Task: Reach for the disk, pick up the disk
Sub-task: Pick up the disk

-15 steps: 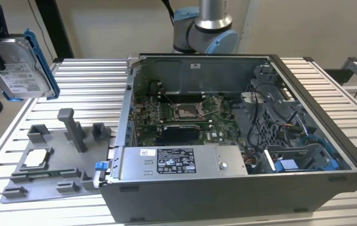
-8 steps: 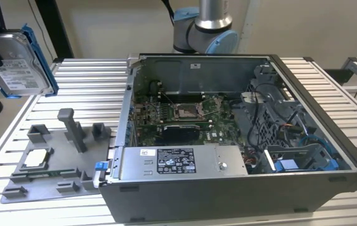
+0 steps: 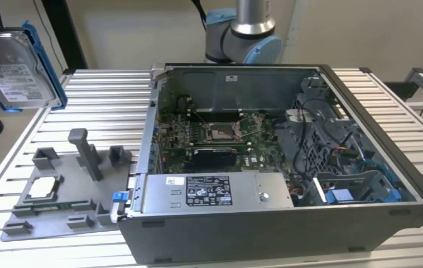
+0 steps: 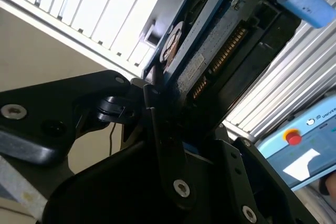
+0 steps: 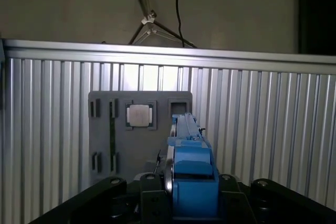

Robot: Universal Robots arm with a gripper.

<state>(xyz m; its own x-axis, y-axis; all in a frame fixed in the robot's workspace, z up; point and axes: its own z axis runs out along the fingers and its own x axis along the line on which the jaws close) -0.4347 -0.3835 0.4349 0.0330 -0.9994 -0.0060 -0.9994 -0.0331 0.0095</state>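
Disk: the flat silver-metal hard drive with a white printed label and blue plastic bracket (image 3: 19, 70) was off the table, held up on edge at the exterior view's far left, label face toward that camera
Disk in the wrist views: its connector edge and underside (image 4: 210, 56) showed in the second wrist view; in the first wrist view it stood edge-on, with the blue bracket (image 5: 191, 177) nearest the lens
Claw: the black gripper (image 4: 173, 103) was clamped onto the disk, with a finger (image 4: 157, 124) pressed against the side of the drive, so the jaws were closed around it
Tray: the flat grey plastic fixture tray with upright posts (image 3: 55, 190) lay on the table toward the exterior view's left, below the disk and well apart from it; in the first wrist view it (image 5: 105, 129) sat beyond the bracket
Chip: a small square silver chip (image 3: 42, 188) rested in a pocket of the tray, also seen in the first wrist view (image 5: 140, 115)
Case: an open dark grey computer case (image 3: 286, 223) lay just beside the tray, on the exterior view's right of it
Inside the case: a green motherboard (image 3: 211, 134) and a long grey box with a white-and-black label (image 3: 211, 192) along the near wall
Table: slatted aluminium surface (image 3: 100, 100) under tray and case
Arm: grey and light-blue robot joint (image 3: 241, 33) behind the case
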